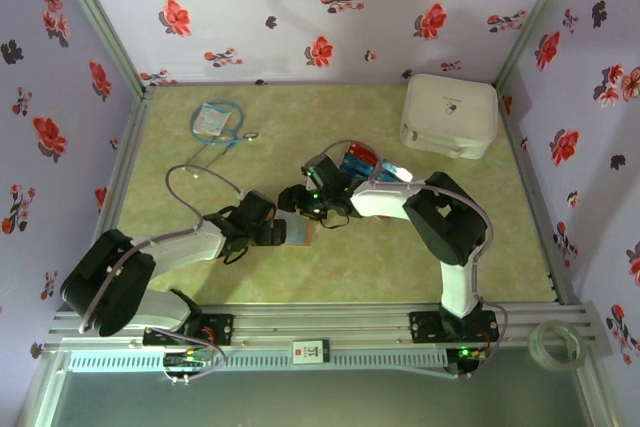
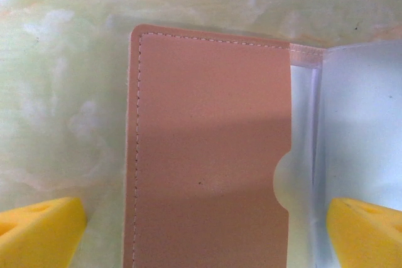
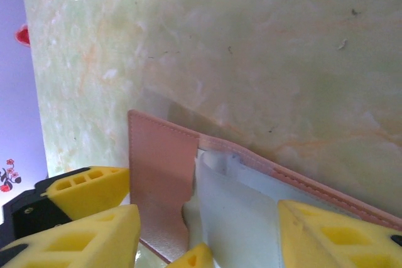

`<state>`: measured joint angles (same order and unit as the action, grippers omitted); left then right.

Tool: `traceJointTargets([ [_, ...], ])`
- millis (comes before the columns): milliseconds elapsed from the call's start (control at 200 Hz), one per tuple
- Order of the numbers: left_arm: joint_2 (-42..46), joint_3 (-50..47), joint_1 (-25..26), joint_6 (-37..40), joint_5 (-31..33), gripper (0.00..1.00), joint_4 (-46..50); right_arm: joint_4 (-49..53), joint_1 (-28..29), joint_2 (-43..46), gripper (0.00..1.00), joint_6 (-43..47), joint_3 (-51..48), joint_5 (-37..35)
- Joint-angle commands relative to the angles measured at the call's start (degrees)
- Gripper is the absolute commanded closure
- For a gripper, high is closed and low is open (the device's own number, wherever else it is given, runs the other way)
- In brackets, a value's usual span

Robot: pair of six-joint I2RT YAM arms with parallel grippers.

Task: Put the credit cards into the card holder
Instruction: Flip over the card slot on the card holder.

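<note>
The card holder (image 1: 298, 233) lies open mid-table, its brown flap (image 2: 207, 155) on the left and clear sleeves (image 2: 361, 123) on the right. My left gripper (image 2: 201, 243) is open right above it, one yellow finger on each side of the flap, nothing pinched. My right gripper (image 3: 207, 243) comes in from the far side, also open, with the pale sleeves (image 3: 251, 218) and the flap (image 3: 160, 174) between its fingers and no card in them. A small pile of red and blue credit cards (image 1: 358, 158) lies just behind the right wrist (image 1: 318, 192), partly hidden by it.
A big white rounded case (image 1: 449, 114) stands at the back right. A blue-and-white packet with a stethoscope (image 1: 212, 120) lies at the back left. A tape roll (image 1: 556, 343) rests on the front rail. Flowered walls close in three sides.
</note>
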<state>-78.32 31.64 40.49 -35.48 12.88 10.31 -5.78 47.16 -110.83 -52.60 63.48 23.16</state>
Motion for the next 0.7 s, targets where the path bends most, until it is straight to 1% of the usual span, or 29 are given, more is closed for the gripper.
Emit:
traceJointTargets([
  [0, 1.04, -1.29, -0.5, -0.56, 0.2, 0.0, 1.09, -1.63, 0.4, -1.17, 0.41, -1.01, 0.65, 1.56],
  [320, 10.11, 0.72, -0.73, -0.72, 0.23, 0.0, 3.8, -2.47, 0.74, 0.87, 0.42, -2.32, 0.91, 2.15],
  [470, 16.17, 1.41, -1.61, -1.98, 2.0, 0.0, 5.54, -2.55, 1.65, 1.83, 0.42, -3.02, 1.61, 2.59],
  [555, 19.78, 1.87, -2.71, -2.67, 3.47, 0.0, 6.86, -2.4, 2.28, 2.32, 0.42, -3.29, 2.26, 2.57],
  [695, 23.71, 2.7, -5.72, -3.85, 3.66, 0.0, 8.89, -2.14, 3.35, 2.55, 0.42, -3.78, 3.96, 2.21],
])
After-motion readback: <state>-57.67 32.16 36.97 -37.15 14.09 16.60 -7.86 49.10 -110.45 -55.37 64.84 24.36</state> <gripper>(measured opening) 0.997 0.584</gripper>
